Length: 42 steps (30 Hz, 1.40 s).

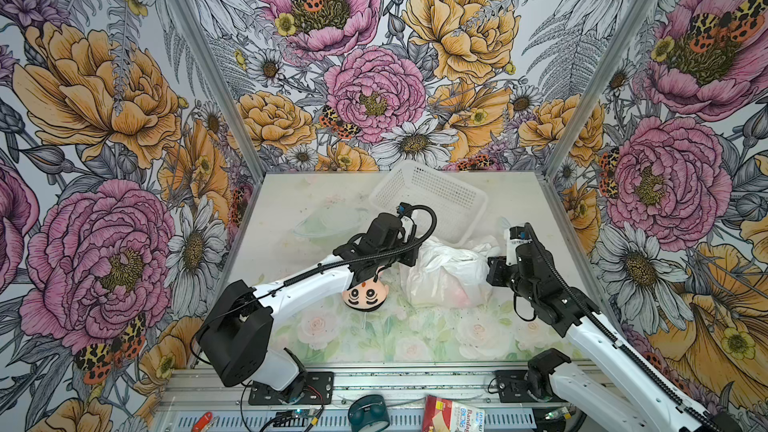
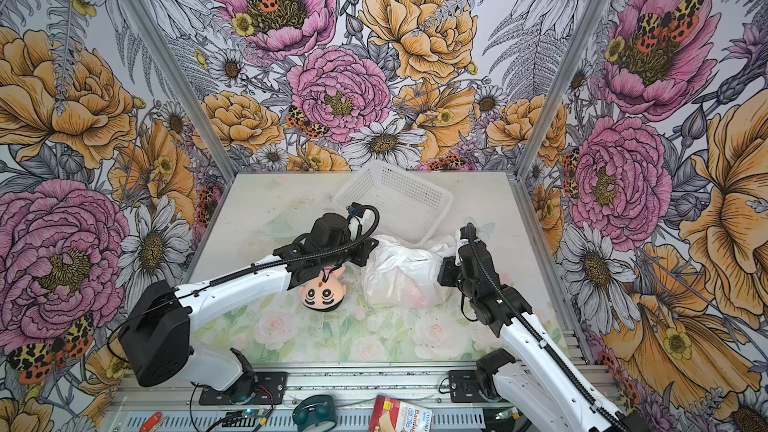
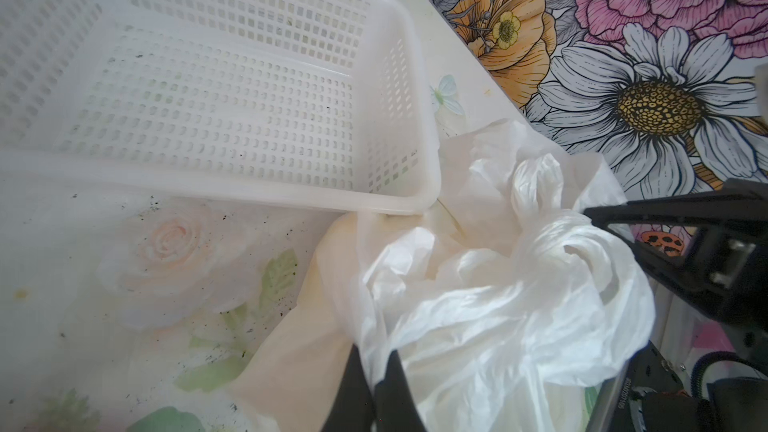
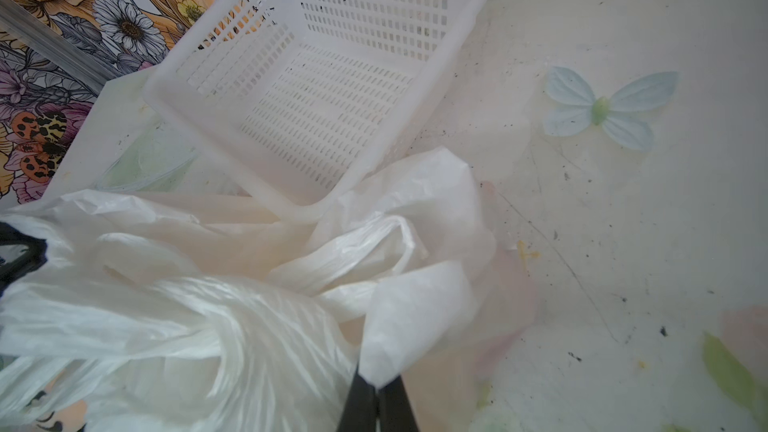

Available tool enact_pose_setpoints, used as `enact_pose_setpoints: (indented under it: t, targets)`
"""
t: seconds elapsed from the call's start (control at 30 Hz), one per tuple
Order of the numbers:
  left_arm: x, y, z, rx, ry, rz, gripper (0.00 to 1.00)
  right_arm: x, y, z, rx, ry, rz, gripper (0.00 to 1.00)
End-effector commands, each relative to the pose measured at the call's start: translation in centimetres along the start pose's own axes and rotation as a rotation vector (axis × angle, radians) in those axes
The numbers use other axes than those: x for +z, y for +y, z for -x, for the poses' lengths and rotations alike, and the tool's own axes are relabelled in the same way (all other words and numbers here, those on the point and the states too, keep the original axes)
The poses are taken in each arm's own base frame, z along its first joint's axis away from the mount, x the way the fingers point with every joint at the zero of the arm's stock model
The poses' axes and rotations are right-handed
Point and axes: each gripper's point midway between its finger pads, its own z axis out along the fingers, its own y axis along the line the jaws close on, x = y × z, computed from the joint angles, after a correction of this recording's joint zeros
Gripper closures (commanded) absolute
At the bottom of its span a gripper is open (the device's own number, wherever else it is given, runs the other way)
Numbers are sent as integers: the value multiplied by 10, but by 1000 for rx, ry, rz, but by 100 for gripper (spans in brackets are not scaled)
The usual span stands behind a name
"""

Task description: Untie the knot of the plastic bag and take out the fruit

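Both top views hide the fingertips behind the wrists; the fruit (image 1: 459, 290) is only a pink blur inside the plastic bag (image 1: 444, 268), right of centre. Wrist views show left gripper (image 3: 375, 371) and right gripper (image 4: 377, 386) closed, each pinching a bag fold.

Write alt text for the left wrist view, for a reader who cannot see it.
The left gripper, shut on a fold of the crinkly white plastic bag, sits in the foreground, with the bag's twisted knot just beyond. A white perforated basket lies behind the bag on the floral-print table.
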Motion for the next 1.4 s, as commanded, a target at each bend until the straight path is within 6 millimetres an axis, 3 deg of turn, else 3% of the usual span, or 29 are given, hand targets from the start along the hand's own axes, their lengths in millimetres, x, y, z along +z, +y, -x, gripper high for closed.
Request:
enact_pose_setpoints:
  t: [0.0, 0.2, 0.67, 1.23, 1.37]
  targets:
    - [-16, 22, 26, -47, -113, 76, 100, -4, -13, 1, 23, -22, -60, 100]
    - [-34, 48, 34, -92, -173, 125, 100, -10, -28, 4, 57, -68, -128, 100]
    - [-69, 79, 46, -152, -275, 176, 100, -21, -53, 7, 138, -124, -201, 100]
    - [-97, 99, 49, -216, -368, 186, 100, -35, -64, 10, 186, -167, -211, 100]
    - [-95, 97, 50, -210, -368, 173, 100, -43, -64, 13, 183, -197, -204, 93]
